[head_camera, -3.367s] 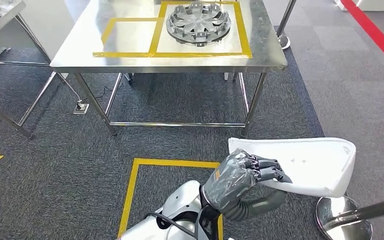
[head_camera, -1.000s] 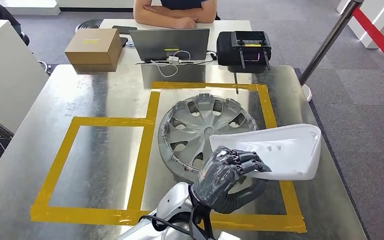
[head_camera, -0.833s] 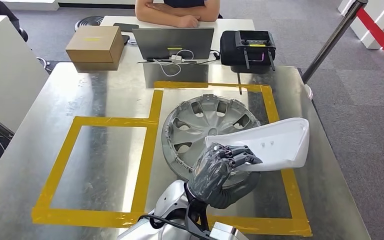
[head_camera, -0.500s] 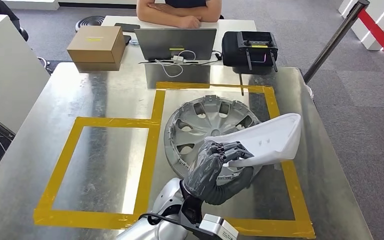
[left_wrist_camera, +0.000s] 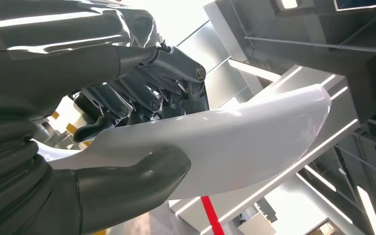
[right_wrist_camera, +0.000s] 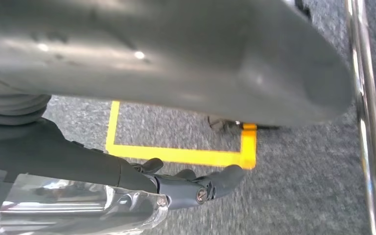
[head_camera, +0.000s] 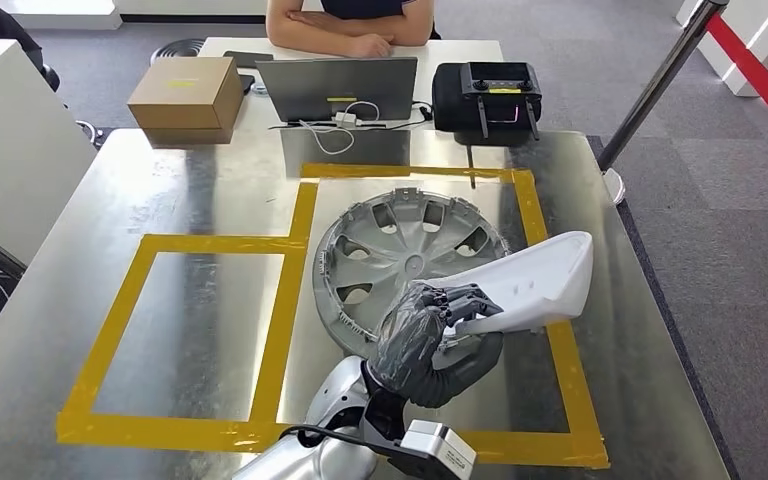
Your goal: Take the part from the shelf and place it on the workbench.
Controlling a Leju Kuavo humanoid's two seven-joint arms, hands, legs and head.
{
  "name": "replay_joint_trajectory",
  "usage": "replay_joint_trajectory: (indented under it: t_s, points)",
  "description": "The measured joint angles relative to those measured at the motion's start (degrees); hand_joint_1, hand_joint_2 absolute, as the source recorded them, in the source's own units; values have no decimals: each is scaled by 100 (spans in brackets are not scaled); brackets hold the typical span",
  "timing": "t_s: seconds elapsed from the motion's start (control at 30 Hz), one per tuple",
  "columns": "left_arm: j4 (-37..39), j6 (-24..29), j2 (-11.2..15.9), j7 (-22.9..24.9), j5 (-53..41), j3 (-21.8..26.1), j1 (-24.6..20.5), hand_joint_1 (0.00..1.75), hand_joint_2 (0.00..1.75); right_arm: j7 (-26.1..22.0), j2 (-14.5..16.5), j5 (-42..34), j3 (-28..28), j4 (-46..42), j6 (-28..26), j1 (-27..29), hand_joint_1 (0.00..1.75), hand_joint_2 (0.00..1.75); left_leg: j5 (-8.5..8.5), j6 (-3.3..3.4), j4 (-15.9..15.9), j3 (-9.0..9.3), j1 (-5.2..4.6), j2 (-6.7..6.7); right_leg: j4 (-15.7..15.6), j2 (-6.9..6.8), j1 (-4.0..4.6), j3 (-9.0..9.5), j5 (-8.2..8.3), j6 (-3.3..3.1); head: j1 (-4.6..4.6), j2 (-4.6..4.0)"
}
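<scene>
Now left hand (head_camera: 422,322) gripping white part (head_camera: 530,282) (tilted), over hubcap (head_camera: 390,250)

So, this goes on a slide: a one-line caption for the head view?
Left hand holds the white part above the hubcap on the taped workbench.

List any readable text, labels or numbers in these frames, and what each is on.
None can be read.
Cardboard box: yellow label on top, too small to read.
Laptop: yellow-green sticker on the lid, blurred.
Black controller case: lit screen, nothing readable.
White part in the left hand: no markings visible.
Hubcap: no visible lettering.
</scene>
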Motion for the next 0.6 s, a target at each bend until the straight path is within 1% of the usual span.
replay_joint_trajectory:
  t_s: [0.03, 0.07, 0.1, 0.13, 0.17, 0.2, 0.23, 0.27, 0.3, 0.33, 0.37, 0.4, 0.43, 0.47, 0.5, 0.53, 0.57, 0.6]
  points:
    - [2, 1, 1, -2, 1, 4, 0, 175, 175, 0, -2, 0, 0, 0, 1, -2, 0, 0, 9, -24, 8, -12, 3, -5, 3, -1, 2, -28, 0, -51, -8, 0]
    - [3, 1, 3, -3, 1, 7, 0, 175, 175, 0, -2, 0, 0, 0, 2, -3, 0, 0, -22, -47, 34, -37, 11, -7, 1, -6, 6, -51, 8, -106, -16, 0]
    - [4, 1, 6, -4, 1, 8, 0, 175, 175, 0, -2, 0, 0, 0, 3, -2, 0, 0, -117, -70, 122, -84, 20, -5, 0, -12, 11, -82, 34, -158, -22, 0]
    - [5, 1, 9, -4, 1, 9, 0, 175, 175, 0, -3, 0, 0, 0, 3, -2, 0, 0, -289, -85, 321, -170, 25, -4, -4, -20, 15, -119, 66, -211, -29, 0]
    - [5, 1, 11, -5, 1, 9, 0, 175, 175, 0, -4, 0, 0, 0, 3, -3, 0, 0, -518, -94, 627, -292, 24, -2, -3, -29, 28, -161, 96, -257, -33, 0]
    - [8, 1, 15, -5, 2, 8, 2, 175, 175, 0, -5, 0, 0, 0, 3, -4, 0, 0, -749, -95, 1001, -434, 23, -4, -2, -36, 46, -207, 125, -293, -34, 0]
    - [14, 1, 20, -5, 2, 8, 8, 175, 175, 0, -5, 0, 0, 0, 3, -2, 0, 0, -920, -92, 1346, -552, 21, -5, 0, -42, 67, -252, 154, -320, -35, 0]
    - [25, 1, 25, -5, 2, 8, 15, 175, 175, 0, -5, 0, 1, 0, 3, 0, 0, 0, -987, -81, 1545, -596, 17, -5, 1, -47, 89, -296, 184, -337, -33, 0]
    - [38, 1, 28, -5, 1, 8, 22, 175, 175, 0, -7, 1, 1, 0, 3, 2, 0, 0, -949, -61, 1543, -543, 10, -6, 1, -48, 108, -337, 216, -344, -33, 0]
    - [49, 2, 30, -5, 0, 8, 26, 175, 175, 0, -8, 2, 1, 0, 3, 3, 0, 0, -816, -29, 1319, -384, -1, -6, -2, -46, 123, -375, 249, -344, -33, 0]
    - [56, 3, 28, -5, -5, 7, 25, 175, 175, 0, -9, 4, 2, 0, 4, 4, 0, 0, -638, 18, 939, -156, -20, -8, -11, -42, 135, -405, 281, -338, -34, 0]
    - [59, 5, 27, -4, -13, 6, 22, 175, 175, 0, -7, 9, 2, 0, 5, 7, 0, 0, -500, 64, 530, 79, -46, -10, -26, -44, 148, -438, 312, -325, -31, 0]
    - [60, 7, 21, -1, -24, 6, 19, 175, 175, 1, -5, 13, 3, 0, 7, 11, 0, 0, -409, 94, 162, 268, -74, -13, -43, -52, 154, -467, 350, -301, -28, 0]
    - [68, 9, 20, 3, -36, 8, 19, 175, 175, 1, -3, 17, 4, 2, 9, 17, 0, 0, -366, 111, -75, 368, -102, -21, -62, -63, 154, -494, 396, -270, -33, 0]
    - [80, 9, 22, 10, -48, 14, 24, 175, 175, 1, 1, 19, 5, 4, 11, 22, 0, 0, -354, 110, -192, 392, -124, -29, -85, -77, 151, -526, 449, -234, -38, 0]
    - [95, 7, 24, 17, -63, 19, 33, 175, 175, 2, 2, 18, 7, 8, 12, 25, 0, 0, -311, 108, -245, 366, -131, -34, -121, -85, 142, -550, 506, -197, -48, 0]
    - [112, 3, 30, 23, -79, 23, 41, 175, 175, 2, 0, 16, 9, 11, 13, 28, 0, 0, -258, 116, -284, 342, -113, -33, -149, -82, 138, -585, 512, -166, -58, 0]
    - [126, 0, 33, 29, -99, 27, 49, 175, 175, 2, -1, 15, 10, 14, 14, 35, 0, 0, -213, 128, -327, 333, -89, -32, -126, -77, 141, -630, 451, -147, -53, 0]
